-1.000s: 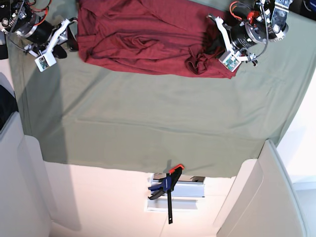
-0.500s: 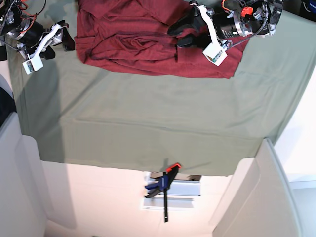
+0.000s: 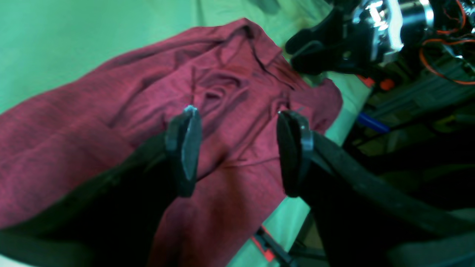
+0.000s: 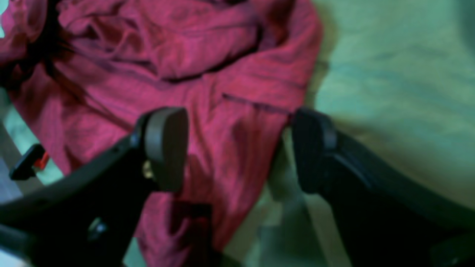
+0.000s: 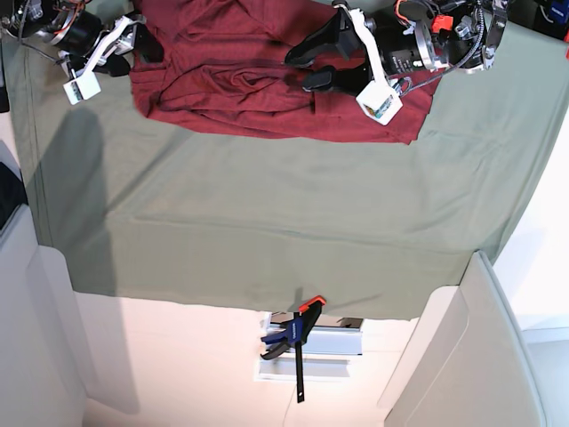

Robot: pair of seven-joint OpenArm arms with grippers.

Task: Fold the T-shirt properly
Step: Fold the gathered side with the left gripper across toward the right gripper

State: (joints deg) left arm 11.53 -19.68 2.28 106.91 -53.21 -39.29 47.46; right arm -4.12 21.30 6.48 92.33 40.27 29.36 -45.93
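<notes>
The maroon T-shirt [image 5: 240,89] lies rumpled and partly folded at the far edge of the table. My left gripper [image 5: 299,69] hovers over its middle, open, with nothing between the fingers [image 3: 183,148]; only wrinkled T-shirt [image 3: 230,92] shows below my left gripper [image 3: 237,152]. At the shirt's left edge my right gripper [image 5: 147,40] is also open. In the right wrist view the right gripper [image 4: 239,148] straddles the hem of the T-shirt [image 4: 222,74], one finger [image 4: 167,148] over the fabric and the other over green cloth. Neither gripper holds anything.
A sage-green cloth [image 5: 284,222] covers the table and hangs over its near edge. A blue and orange clamp [image 5: 298,342] sits below that edge. White panels [image 5: 471,356] flank the lower corners. Cables and the right arm's body [image 3: 352,37] crowd the far side.
My left gripper has let go of the bunched right corner, opened, and swung left over the shirt's middle. My right gripper has opened wider and moved up to the shirt's left edge.
</notes>
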